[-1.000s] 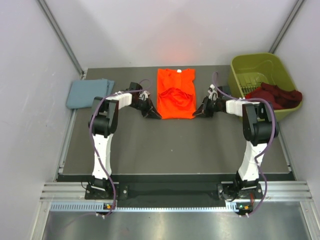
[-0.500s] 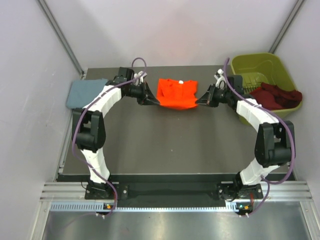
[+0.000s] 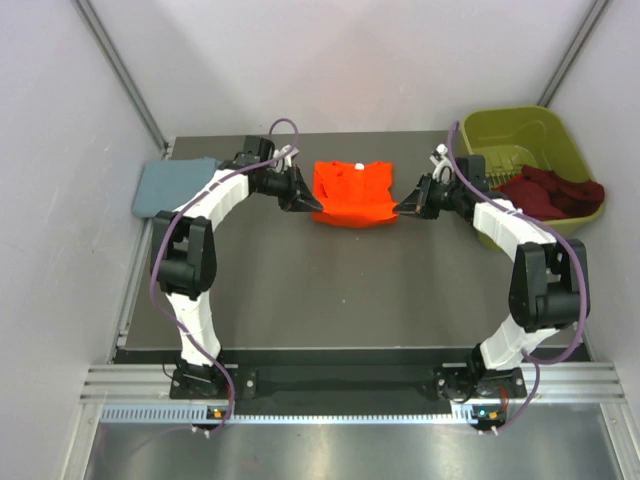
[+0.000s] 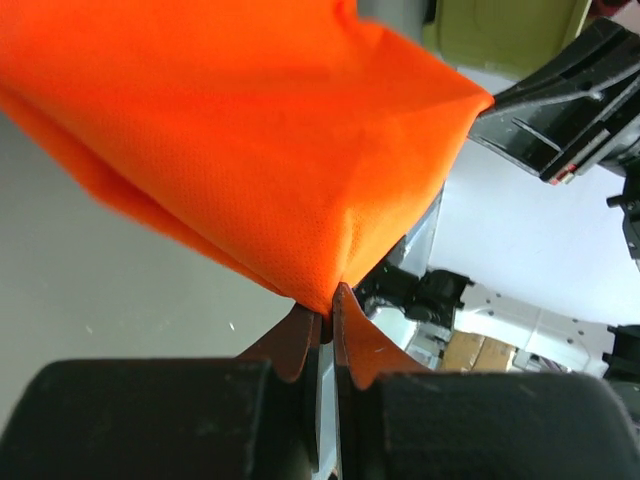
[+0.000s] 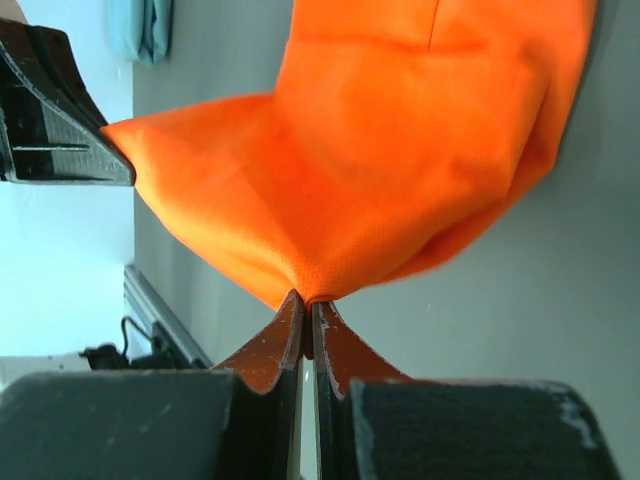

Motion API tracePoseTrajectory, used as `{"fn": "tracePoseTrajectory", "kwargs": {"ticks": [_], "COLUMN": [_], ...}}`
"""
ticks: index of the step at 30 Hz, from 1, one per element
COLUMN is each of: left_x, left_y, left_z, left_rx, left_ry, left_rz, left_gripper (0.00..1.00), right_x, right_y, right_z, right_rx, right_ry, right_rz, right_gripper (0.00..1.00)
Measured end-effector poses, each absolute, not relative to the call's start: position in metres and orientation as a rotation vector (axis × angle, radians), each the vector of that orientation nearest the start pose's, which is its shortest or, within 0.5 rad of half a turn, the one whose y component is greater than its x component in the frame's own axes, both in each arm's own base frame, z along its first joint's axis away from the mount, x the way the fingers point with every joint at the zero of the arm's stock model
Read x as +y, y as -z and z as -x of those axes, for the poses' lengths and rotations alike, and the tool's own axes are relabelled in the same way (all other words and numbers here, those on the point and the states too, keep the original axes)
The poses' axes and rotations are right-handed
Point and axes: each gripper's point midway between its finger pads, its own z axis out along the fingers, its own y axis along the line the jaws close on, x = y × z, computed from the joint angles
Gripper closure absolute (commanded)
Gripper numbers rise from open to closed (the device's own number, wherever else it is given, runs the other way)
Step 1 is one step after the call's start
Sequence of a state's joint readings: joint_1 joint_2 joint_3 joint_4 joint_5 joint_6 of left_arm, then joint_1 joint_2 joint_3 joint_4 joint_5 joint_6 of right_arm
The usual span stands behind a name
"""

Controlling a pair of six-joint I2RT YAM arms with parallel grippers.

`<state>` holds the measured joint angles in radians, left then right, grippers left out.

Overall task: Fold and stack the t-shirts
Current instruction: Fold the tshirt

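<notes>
The bright orange cotton t-shirt (image 3: 350, 192) sits toward 12 o'clock on the dark grey table (image 3: 340, 290), its hem pinched at both corners. The left gripper (image 3: 308, 203) is clamped on the 8 o'clock corner and the right gripper (image 3: 402, 209) on the 4 o'clock corner. The held edge runs 9-to-3 between them, each arm equally near, and the collar lies beyond at 12, so the fold probably carries that way. The wrist views show fingertips closed on cloth raised off the table. The overhead shows the folded blue-grey shirt (image 3: 175, 186) at 9 o'clock and the olive-green plastic basket (image 3: 500, 125) at 2.
</notes>
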<state>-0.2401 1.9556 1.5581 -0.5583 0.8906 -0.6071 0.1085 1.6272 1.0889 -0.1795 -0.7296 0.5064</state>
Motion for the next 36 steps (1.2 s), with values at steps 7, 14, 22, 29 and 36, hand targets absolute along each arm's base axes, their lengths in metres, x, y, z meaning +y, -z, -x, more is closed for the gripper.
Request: {"fn": "tracePoseTrajectory", "kwargs": {"ticks": [7, 14, 22, 29, 36], "left_x": [-0.254, -0.252, -0.249, -0.239, -0.233], "left_y": [-0.159, -0.144, -0.133, -0.117, -0.064], "left_z": [-0.451, -0.497, -0.549, -0.593, -0.617], "left_rx": [2.521, 2.466, 2.369, 2.285, 2.284], "left_ry": [1.382, 1.282, 1.133, 1.001, 0.912], "left_rz": [0.055, -0.005, -0.103, -0.120, -0.120], "left_gripper": [0.99, 0.99, 0.99, 0.98, 0.97], "right_x": [0.177, 0.181, 0.185, 0.184, 0.189], "right_y": [-0.152, -0.144, -0.143, -0.130, -0.090], "right_z": [-0.433, -0.478, -0.527, -0.561, -0.575], "right_rx": [2.283, 2.251, 2.194, 2.157, 2.199], "right_ry": [-1.136, -1.131, -1.115, -1.067, -1.048], "right_rz": [-0.046, -0.034, -0.007, 0.001, -0.011], "right_gripper": [1.00, 1.00, 1.00, 1.00, 1.00]}}
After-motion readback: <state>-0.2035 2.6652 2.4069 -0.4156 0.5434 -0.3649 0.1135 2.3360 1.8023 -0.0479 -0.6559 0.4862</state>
